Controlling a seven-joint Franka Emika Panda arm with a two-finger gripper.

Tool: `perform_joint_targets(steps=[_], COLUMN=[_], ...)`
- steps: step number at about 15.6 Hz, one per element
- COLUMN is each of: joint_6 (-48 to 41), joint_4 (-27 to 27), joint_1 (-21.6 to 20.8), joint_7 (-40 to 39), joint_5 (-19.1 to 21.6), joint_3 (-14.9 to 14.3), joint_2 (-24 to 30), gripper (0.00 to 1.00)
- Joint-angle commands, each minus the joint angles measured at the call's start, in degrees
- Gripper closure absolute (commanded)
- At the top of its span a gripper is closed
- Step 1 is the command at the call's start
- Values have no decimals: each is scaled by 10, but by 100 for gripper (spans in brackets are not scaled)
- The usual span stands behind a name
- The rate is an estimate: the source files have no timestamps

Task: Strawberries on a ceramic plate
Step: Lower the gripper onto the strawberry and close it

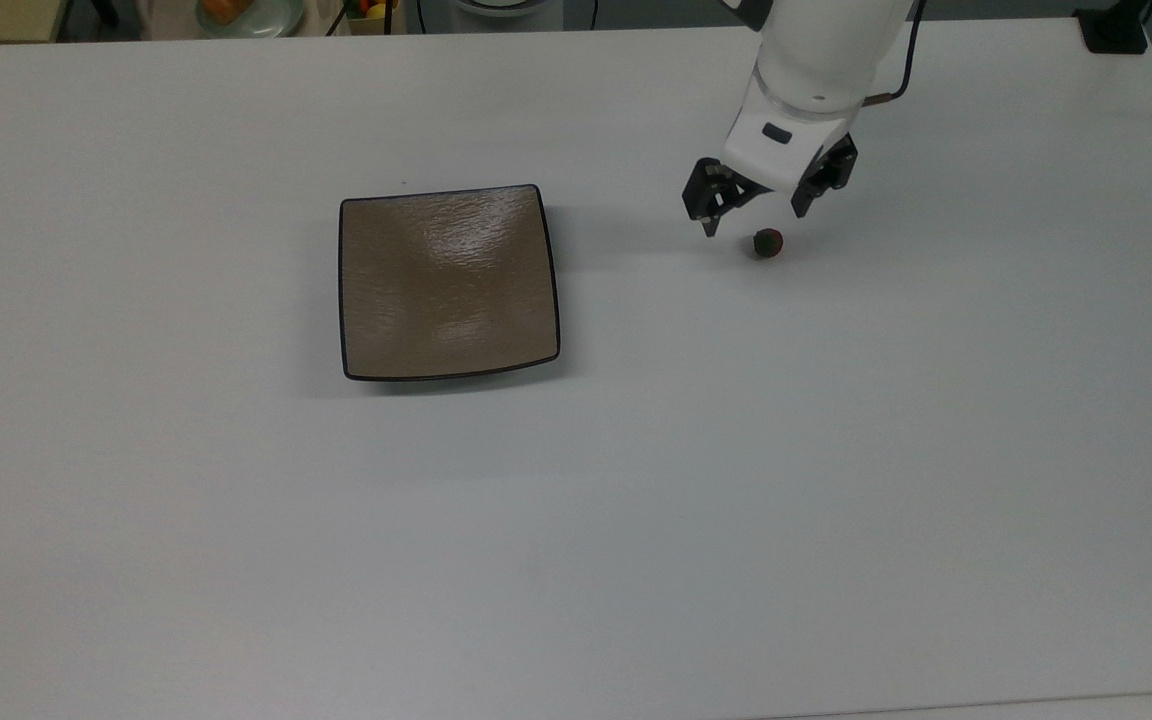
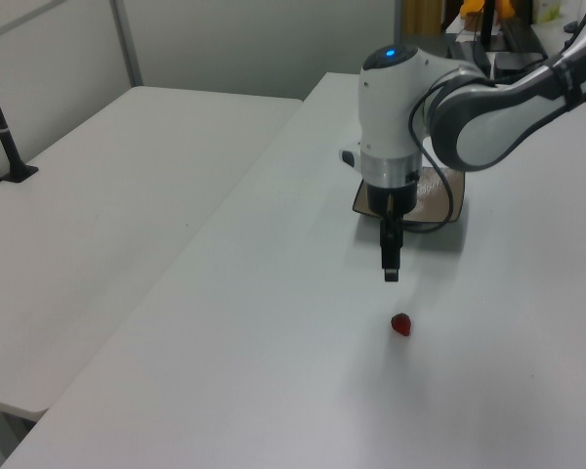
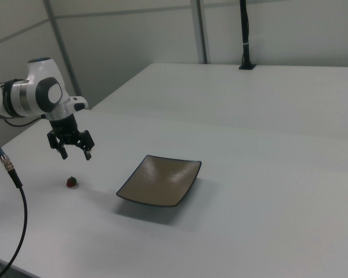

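A tiny red strawberry (image 1: 768, 243) with a dark green cap lies alone on the white table, toward the top view's right. My gripper (image 1: 753, 221) hangs open just above it, a finger to either side in the top view and nothing held. In the left view the gripper (image 2: 392, 274) is a short way above the strawberry (image 2: 401, 324). In the right view the gripper (image 3: 76, 155) also hovers over the strawberry (image 3: 72, 182). The square tan-brown ceramic plate (image 1: 448, 283) lies bare at the top view's left of the strawberry. The arm partly hides the plate (image 2: 445, 209) in the left view.
A round pale dish (image 1: 248, 14) with orange food sits past the table's far edge, at the top view's upper left. A black mount (image 1: 1116, 30) stands at the far right corner. A second white table (image 2: 98, 205) adjoins in the left view. A cable (image 3: 14, 191) hangs from the arm.
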State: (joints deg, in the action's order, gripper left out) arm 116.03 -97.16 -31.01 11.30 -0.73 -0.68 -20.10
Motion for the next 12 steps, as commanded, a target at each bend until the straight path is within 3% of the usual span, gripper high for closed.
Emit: perform_joint_targets(steps=[1,6,12], joint_6=[57,108,111], joint_4=[-35,-82,-88], joint_1=[-5,-5,-5], joint_7=[-29,-39,-38], joint_5=[9,0,-20], joint_3=[5,36,38], joint_2=[0,-1,-11], gripper=[0,0,0])
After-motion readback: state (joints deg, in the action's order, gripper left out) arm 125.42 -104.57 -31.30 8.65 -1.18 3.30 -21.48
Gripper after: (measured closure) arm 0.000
